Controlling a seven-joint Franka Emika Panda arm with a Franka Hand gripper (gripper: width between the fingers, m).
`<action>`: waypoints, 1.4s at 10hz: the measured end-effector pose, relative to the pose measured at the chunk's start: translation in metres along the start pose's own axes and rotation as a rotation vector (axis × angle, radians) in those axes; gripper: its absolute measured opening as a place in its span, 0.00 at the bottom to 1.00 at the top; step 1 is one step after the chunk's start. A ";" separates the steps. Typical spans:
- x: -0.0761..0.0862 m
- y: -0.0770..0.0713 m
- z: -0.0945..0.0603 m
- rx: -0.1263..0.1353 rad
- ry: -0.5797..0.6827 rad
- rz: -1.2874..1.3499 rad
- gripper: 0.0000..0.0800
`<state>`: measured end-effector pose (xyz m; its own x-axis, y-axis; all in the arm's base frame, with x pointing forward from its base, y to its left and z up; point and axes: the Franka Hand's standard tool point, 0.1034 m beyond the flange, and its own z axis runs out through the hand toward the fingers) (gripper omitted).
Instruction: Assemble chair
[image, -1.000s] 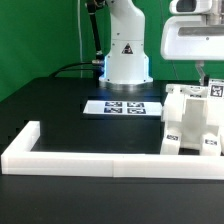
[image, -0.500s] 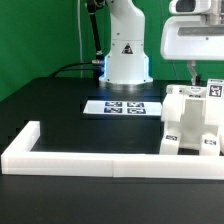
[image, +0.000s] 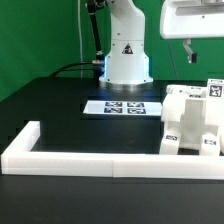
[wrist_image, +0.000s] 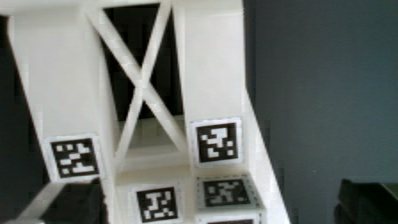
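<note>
The fingers (image: 190, 52) are wide apart and hold nothing, up above the white chair (image: 192, 122), which stands on the black table (image: 60, 105) at the exterior view's right, snug against the low white border wall (image: 90, 163) so it stays put.

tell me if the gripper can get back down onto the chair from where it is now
Probably yes. The gripper hangs open above the chair with only free air between them, and the wrist view looks straight onto the chair's X-braced frame. Nothing else stands over the chair.
</note>
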<state>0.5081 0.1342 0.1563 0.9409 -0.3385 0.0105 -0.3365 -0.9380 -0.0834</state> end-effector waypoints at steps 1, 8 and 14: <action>0.001 0.001 0.004 -0.004 -0.002 -0.003 0.81; -0.022 0.001 0.003 -0.013 -0.016 -0.022 0.81; -0.067 0.025 0.005 0.005 -0.017 -0.066 0.81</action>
<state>0.4366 0.1336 0.1483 0.9616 -0.2745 -0.0010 -0.2736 -0.9579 -0.0876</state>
